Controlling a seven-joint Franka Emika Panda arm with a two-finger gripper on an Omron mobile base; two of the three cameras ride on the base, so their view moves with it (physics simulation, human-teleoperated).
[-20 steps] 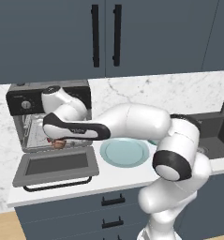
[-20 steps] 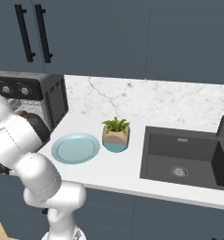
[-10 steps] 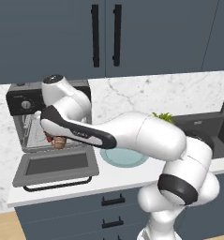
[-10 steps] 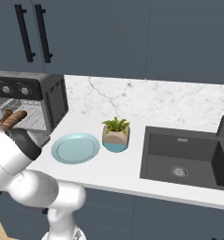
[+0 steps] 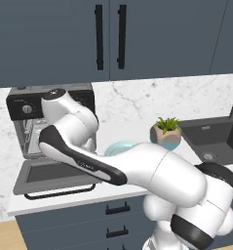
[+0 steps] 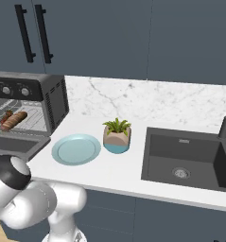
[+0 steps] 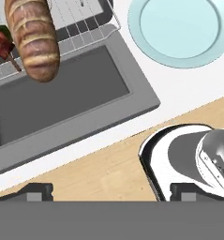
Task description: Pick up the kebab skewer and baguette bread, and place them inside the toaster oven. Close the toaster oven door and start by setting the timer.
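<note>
The toaster oven [image 6: 29, 106] stands on the table [image 6: 109, 165] with its toaster oven door [image 7: 71, 101] dropped open. On its wire rack lies the baguette bread [image 7: 33, 37], the kebab skewer [image 7: 1, 42] touching its side. The gripper [image 7: 111, 190] hangs before the door, jaws wide and empty. A blue plate [image 6: 76, 149] sits beside the oven.

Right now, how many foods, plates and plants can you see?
Foods: 2, the baguette bread and the kebab skewer, both on the toaster oven rack
Plates: 1, the blue plate
Plants: 1, the potted plant
Total: 4
</note>
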